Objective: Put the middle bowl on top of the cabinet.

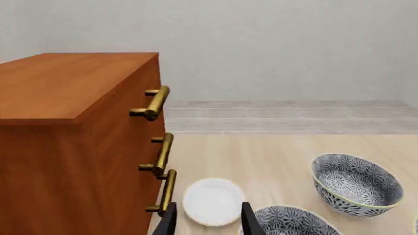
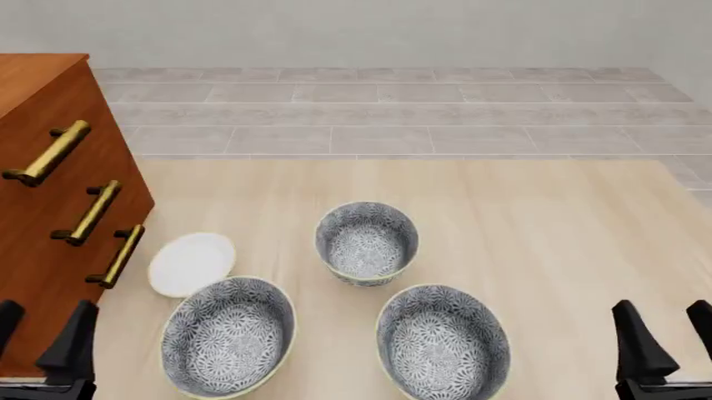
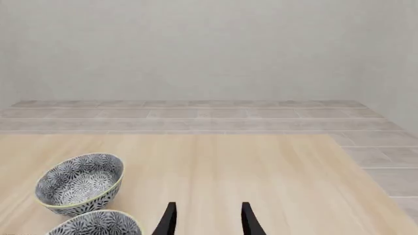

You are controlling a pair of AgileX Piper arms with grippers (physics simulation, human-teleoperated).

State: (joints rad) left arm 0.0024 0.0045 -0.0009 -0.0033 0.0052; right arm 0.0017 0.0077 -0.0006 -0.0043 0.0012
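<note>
A pale wood-grain tabletop is filling the lower frame, meeting grey floor tiles and a blank wall beyond. The middle bowl is sitting upright at frame centre, apart from two matching bowls below it. The cabinet is standing at left, a white plate just beside it. The left tool and right tool are hanging wide open, holding nothing, in the bottom corners.
</note>
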